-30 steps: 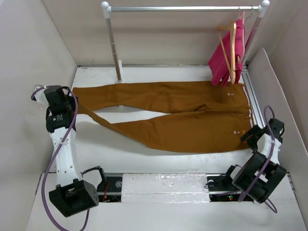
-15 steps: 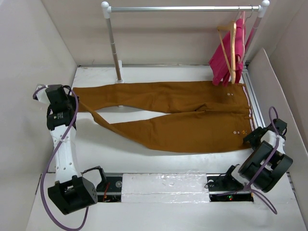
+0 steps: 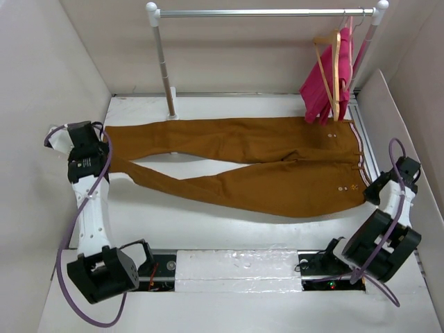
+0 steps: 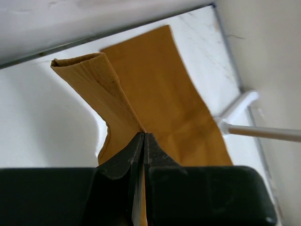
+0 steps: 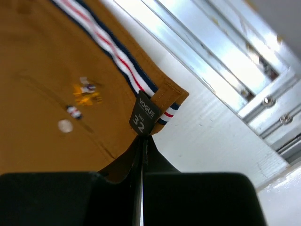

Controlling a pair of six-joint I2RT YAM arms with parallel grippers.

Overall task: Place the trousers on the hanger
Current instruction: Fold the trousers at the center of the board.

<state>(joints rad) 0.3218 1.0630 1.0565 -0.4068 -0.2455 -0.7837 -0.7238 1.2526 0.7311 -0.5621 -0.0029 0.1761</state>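
Note:
The rust-brown trousers lie flat across the table, legs to the left and waistband to the right. My left gripper is shut on the cuff end of the near leg, and the cloth folds up out of the closed jaws. At the near right corner of the waistband my right gripper is shut on the cloth just below the black size label, beside the striped inner band. The tan wooden hanger hangs on the rail at the back right, apart from both grippers.
A white-and-silver clothes rail spans the back, its left post standing near the far trouser leg. A bright pink garment hangs by the hanger. Walls close in left and right, and a metal track runs along the right edge.
My right gripper has closed on the waistband corner and shifted right. The near leg is now drawn tighter and narrower. The left arm has edged back a little, still holding the cuff.

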